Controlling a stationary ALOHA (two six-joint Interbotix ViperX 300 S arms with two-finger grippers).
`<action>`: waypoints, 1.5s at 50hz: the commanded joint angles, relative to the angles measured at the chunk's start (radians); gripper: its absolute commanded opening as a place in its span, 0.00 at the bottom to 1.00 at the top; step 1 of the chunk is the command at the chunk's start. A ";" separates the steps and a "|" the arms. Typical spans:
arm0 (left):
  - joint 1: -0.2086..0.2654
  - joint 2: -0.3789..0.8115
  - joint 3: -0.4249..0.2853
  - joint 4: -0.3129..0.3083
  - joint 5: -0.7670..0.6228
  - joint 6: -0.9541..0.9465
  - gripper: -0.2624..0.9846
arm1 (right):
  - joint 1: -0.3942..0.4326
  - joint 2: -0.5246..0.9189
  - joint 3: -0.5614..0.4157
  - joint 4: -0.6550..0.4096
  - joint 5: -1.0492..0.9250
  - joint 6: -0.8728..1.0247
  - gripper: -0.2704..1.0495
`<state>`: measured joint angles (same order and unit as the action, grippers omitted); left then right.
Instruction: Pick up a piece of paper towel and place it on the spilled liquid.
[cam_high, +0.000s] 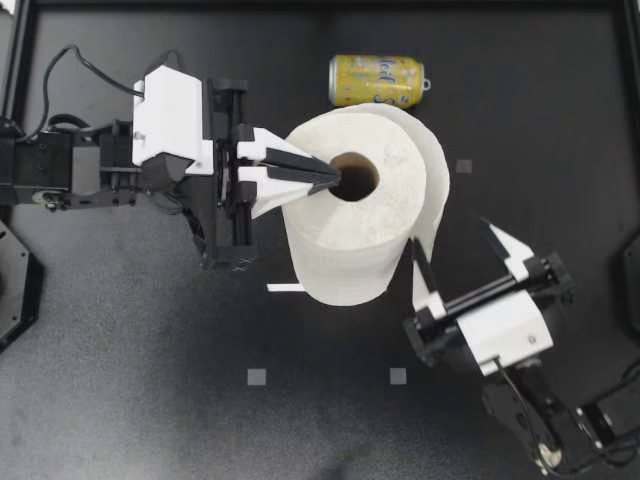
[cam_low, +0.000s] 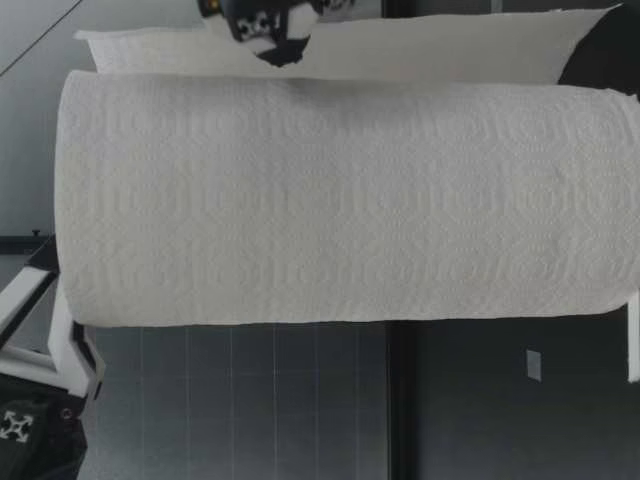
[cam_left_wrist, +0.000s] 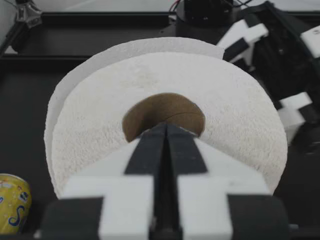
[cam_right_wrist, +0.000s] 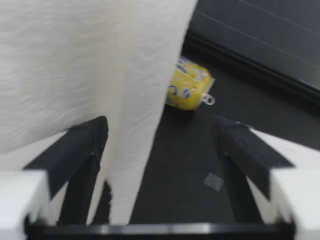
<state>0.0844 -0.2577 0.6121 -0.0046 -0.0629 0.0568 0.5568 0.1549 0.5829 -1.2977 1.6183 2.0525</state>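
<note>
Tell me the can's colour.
The can is yellow with blue and white markings. It shows best in the top view.

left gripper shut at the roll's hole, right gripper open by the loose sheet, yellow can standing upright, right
No, the can lies on its side, as the top view shows. The rest holds: left gripper shut at the hole of the roll, right gripper open by the loose sheet.

Yellow aluminium drink can (cam_high: 377, 81) on its side at 12 o'clock of the black matte table (cam_high: 150, 380), pull tab toward 3 o'clock. Small grey square patches (cam_high: 257, 377) at 6 o'clock, one more toward 3 o'clock.
</note>
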 joint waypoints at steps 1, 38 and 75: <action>0.003 -0.005 -0.006 -0.002 0.002 -0.002 0.28 | -0.026 -0.012 -0.005 -0.003 0.008 0.003 0.79; 0.003 -0.003 0.014 -0.006 -0.003 -0.003 0.28 | -0.163 -0.020 0.011 -0.051 -0.067 0.005 0.79; 0.003 0.025 0.009 -0.018 0.038 -0.008 0.28 | -0.192 -0.072 0.061 -0.094 -0.189 -0.002 0.11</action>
<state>0.0890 -0.2500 0.6182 -0.0215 -0.0460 0.0522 0.3697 0.1197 0.6504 -1.3852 1.4389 2.0494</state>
